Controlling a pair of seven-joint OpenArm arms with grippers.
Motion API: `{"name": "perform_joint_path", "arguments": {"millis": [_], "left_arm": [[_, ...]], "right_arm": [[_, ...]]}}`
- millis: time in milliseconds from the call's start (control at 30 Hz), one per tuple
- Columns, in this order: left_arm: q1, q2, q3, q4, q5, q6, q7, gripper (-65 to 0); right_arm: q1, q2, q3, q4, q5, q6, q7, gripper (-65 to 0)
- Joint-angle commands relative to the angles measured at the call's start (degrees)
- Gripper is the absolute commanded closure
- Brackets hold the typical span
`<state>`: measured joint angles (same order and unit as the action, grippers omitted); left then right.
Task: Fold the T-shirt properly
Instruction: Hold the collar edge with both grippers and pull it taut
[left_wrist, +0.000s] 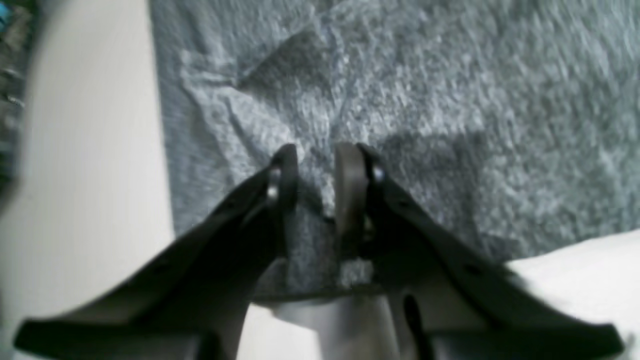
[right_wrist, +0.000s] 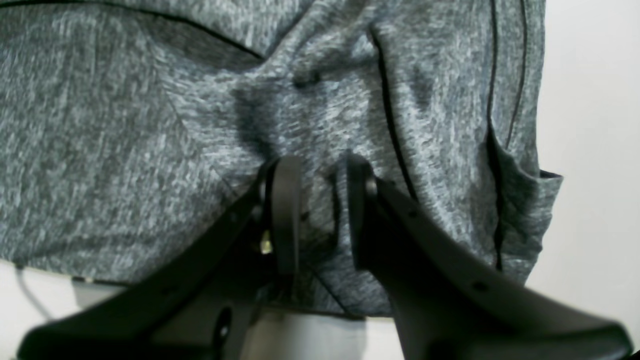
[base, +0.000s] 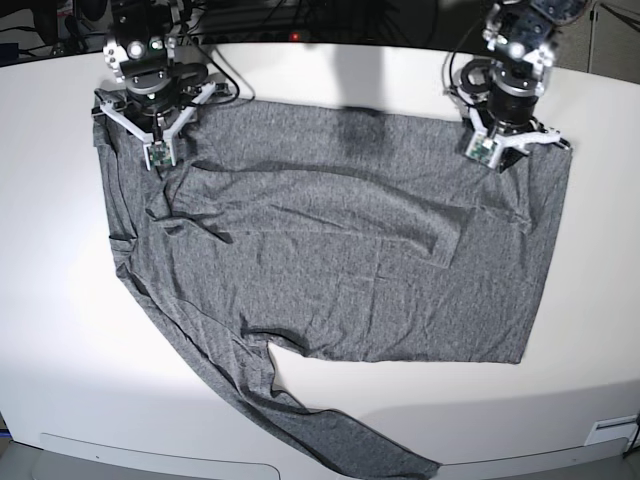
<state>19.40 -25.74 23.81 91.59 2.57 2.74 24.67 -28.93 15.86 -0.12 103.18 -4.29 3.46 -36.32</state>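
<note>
Shirt (base: 330, 260) lying spread on table (base: 60, 330), 1 sleeve trailing toward near table edge. Left gripper (left_wrist: 316, 165) and right gripper (right_wrist: 318, 172) each pinching shirt's far edge, at opposite corners. Step: starting lengthwise fold. Next, likely: lifting both corners evenly, carrying toward near hem.

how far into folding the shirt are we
Early. Done: the T-shirt lies spread on the table, one sleeve folded across its body. In hand: the left gripper and right gripper each pinch fabric at the far edge. Left: the other sleeve trails off the near table edge, and the body folds are not yet made.
</note>
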Motion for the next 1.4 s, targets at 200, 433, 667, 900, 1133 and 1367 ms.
{"name": "perform_joint_path", "arguments": {"millis": [200, 433, 667, 900, 1133, 1367], "left_arm": [[2.56, 0.17, -11.56, -0.48, -26.12, -19.50, 11.54, -15.9], [4.11, 0.13, -18.82, -0.48, -29.29, -22.12, 13.03, -15.9], [5.68, 0.13, -21.53, -0.48, -23.23, -22.12, 12.33, -15.9], [8.96, -0.17, -21.53, -0.48, -22.08, -22.10, 11.54, -15.9], [13.18, -0.15, -21.53, -0.48, -22.05, -22.10, 10.86, -15.9], [14.95, -0.15, -21.53, -0.48, -22.05, -22.10, 11.67, -15.9]], "right_arm": [[-0.50, 0.37, 0.11, 0.59, 1.55, 2.32, -1.27, -16.4], [-0.81, 2.03, 0.11, 0.59, 6.25, 4.79, -2.51, -16.4], [-2.89, 3.23, 0.11, 0.59, 6.23, 8.02, -3.76, -16.4], [-6.01, 5.53, 0.17, 0.59, 5.99, 8.09, -3.63, -16.4], [-6.34, 8.13, 0.22, 0.59, 5.99, 8.04, -3.82, -16.4], [-6.36, 8.15, 0.22, 0.59, 5.99, 8.09, -4.79, -16.4]]}}
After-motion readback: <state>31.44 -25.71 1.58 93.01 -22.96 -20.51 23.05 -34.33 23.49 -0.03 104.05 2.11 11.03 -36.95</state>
